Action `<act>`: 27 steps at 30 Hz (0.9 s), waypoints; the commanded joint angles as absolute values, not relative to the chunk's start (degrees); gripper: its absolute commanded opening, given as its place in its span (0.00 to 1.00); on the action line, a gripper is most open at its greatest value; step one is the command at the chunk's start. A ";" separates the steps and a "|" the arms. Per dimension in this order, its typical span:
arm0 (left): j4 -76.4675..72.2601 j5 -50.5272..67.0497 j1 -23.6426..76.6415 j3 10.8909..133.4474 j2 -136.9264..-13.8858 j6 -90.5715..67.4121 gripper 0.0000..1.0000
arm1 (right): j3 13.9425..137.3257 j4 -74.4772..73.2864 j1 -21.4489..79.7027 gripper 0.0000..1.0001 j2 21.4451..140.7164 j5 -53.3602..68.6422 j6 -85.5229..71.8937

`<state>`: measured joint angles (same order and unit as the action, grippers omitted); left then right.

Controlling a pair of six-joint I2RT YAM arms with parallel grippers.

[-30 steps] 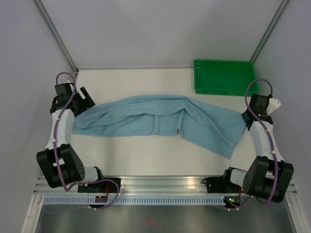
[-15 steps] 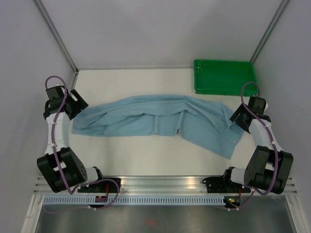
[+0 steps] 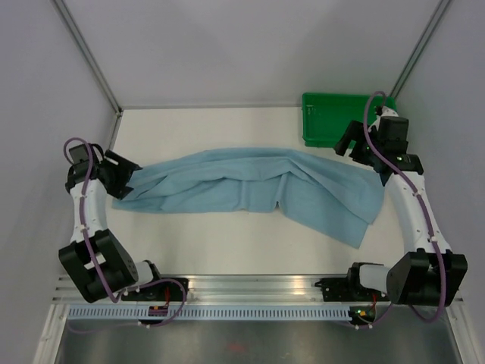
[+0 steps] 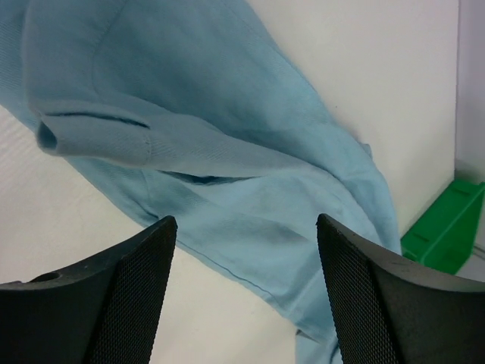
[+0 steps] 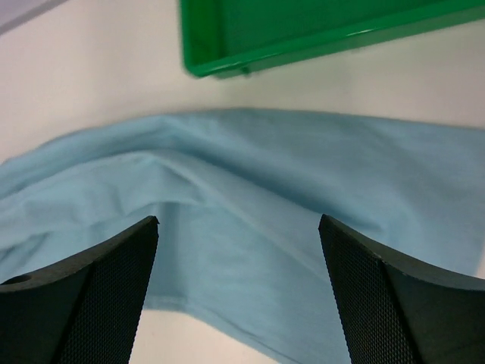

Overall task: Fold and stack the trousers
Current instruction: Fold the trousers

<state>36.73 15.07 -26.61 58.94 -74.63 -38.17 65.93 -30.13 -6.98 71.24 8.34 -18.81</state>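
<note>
Both my claws stand wide and empty: my left gripper (image 3: pixel 123 171) sits at the left end of the trousers (image 3: pixel 242 186), which lie stretched across the middle of the tabletop (image 3: pixel 227 250), and my right gripper (image 3: pixel 351 144) hangs above their right end, near the green tray (image 3: pixel 307 125). I judge I'm between grasps, so next each claw must drop and pinch an end to fold one half over. My left wrist view shows a tubular cuff edge; only the overhead view shows the whole length.
</note>
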 commanded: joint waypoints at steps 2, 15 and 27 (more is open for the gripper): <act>30.77 19.18 -21.82 58.27 -75.76 -53.33 0.79 | 63.90 -27.53 -0.44 0.92 73.91 13.79 -19.85; 40.41 -12.74 0.08 70.13 -90.70 -76.90 0.76 | 62.31 -24.78 2.64 0.91 76.20 14.94 -18.28; 44.39 -16.25 3.60 67.76 -97.29 -94.39 0.74 | 64.16 -25.84 2.55 0.91 78.49 15.56 -18.90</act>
<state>40.16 -13.56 3.88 68.86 -94.74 -78.41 60.84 -26.57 2.48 78.35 14.63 -19.31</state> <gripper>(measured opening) 0.749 0.913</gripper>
